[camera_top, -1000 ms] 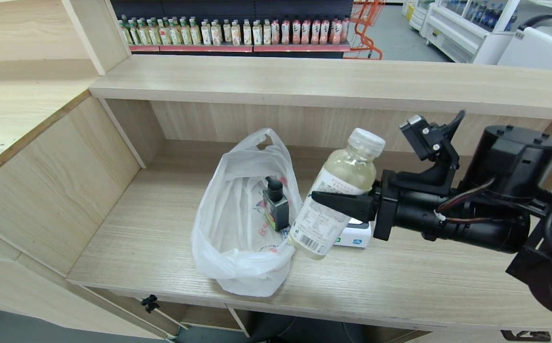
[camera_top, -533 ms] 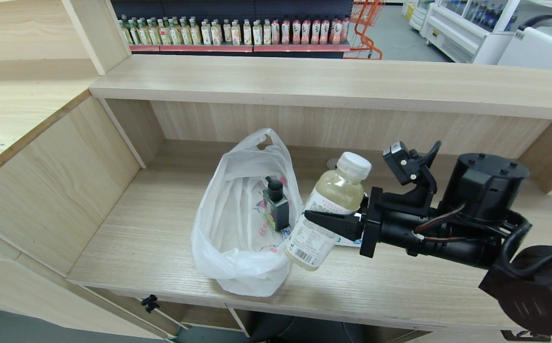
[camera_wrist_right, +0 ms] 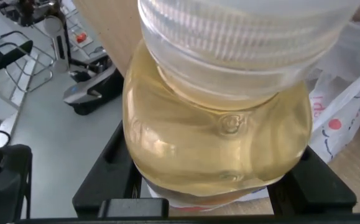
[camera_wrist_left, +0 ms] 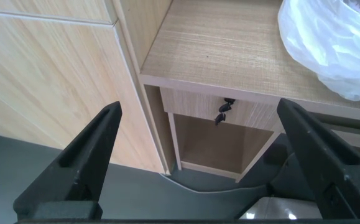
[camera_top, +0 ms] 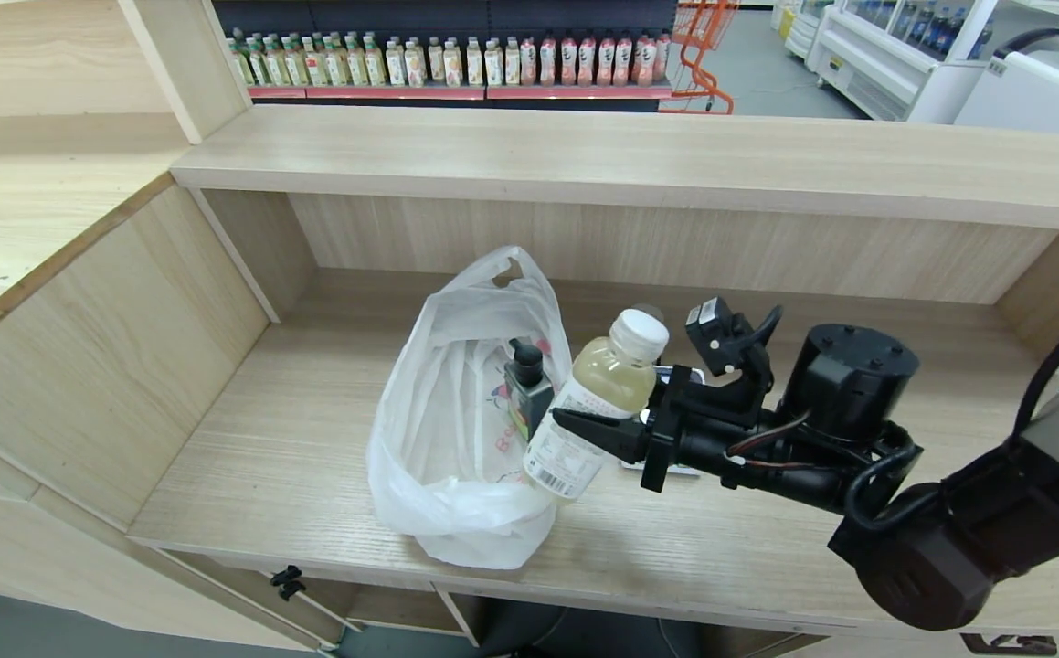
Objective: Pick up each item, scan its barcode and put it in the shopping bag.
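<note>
Your right tool (camera_top: 579,422) is clamped on a clear plastic bottle of pale yellow drink with a white cap (camera_top: 598,402), its dark fingers closed across the labelled middle. You are working at a light wood-grain tabletop (camera_top: 291,457) set in a checkout recess, with a raised wooden ledge (camera_top: 584,155) running along the back. Beyond the ledge, store shelving carries rows of bottled drinks (camera_top: 456,59), an orange wire cart (camera_top: 703,46) stands in the aisle, and white chiller cabinets (camera_top: 894,55) line the far right.

From the head view you can see a crumpled white plastic shopping bag (camera_top: 456,429) standing open near the tabletop's front edge, with a dark pump-top bottle (camera_top: 527,384) upright inside against its right wall. The left wrist view adds your left tool (camera_wrist_left: 198,155), fingers spread wide with nothing between them, held higher than the tabletop (camera_wrist_left: 229,50) just past its front edge, with a small black drawer handle (camera_wrist_left: 223,111) and a corner of the bag (camera_wrist_left: 335,43) in view. The right wrist view looks along the bottle (camera_wrist_right: 220,143) from its cap end, with the bag (camera_wrist_right: 347,106) behind it and grey floor (camera_wrist_right: 49,143) off to one side.

The bottle hangs tilted in the right tool, cap up and toward the rear, barcoded base down at the bag's right rim, just beside the pump bottle. Whether the base touches the bag cannot be told.
</note>
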